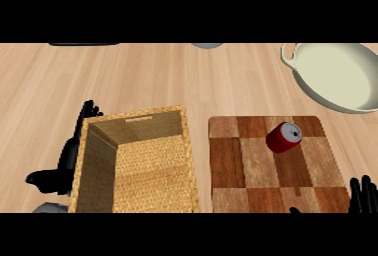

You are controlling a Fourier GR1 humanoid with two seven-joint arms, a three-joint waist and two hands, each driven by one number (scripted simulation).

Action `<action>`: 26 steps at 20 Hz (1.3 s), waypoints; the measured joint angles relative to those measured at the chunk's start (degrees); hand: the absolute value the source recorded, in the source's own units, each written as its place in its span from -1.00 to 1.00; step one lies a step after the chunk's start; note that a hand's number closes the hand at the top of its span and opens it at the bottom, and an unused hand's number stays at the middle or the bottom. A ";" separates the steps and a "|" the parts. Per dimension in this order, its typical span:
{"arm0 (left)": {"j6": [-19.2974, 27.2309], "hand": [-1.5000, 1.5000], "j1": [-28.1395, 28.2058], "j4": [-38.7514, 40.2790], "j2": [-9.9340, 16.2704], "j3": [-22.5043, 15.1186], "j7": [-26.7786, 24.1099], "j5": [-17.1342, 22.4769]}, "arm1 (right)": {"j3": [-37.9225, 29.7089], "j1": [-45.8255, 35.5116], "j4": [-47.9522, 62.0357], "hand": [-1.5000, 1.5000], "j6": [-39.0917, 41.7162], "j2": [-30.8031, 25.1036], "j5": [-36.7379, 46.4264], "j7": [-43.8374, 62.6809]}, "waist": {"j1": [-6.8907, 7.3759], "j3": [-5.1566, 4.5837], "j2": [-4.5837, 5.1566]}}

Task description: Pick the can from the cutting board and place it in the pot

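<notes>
head view: red can (283, 136) upright on cutting board (277, 187), well apart from the cream pot (295, 62); nothing done. right hand (362, 196) released, holding nothing.

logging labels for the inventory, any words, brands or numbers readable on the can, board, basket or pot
None can be read.
red can: no legible label, only a plain silver top.
cutting board, wicker basket, pot: no text.
Pale tag on the basket's inner wall: too small to read.
</notes>
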 measured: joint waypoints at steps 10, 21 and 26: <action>-0.82 0.00 -0.34 0.85 -1.40 -0.88 -0.78 -1.08 | 10.62 -9.65 -2.22 -1.00 21.21 1.01 21.10 34.87 | 1.97 0.21 0.00; -3.28 0.00 0.70 0.09 -1.90 1.06 0.67 -2.34 | 12.19 -26.70 9.38 -1.00 33.69 1.05 20.39 52.73 | 1.80 0.39 -0.32; -3.94 0.00 1.59 -1.65 -3.68 2.08 2.15 -4.52 | 10.50 -29.85 13.77 -1.00 32.94 1.05 18.35 52.47 | 1.67 0.41 -0.37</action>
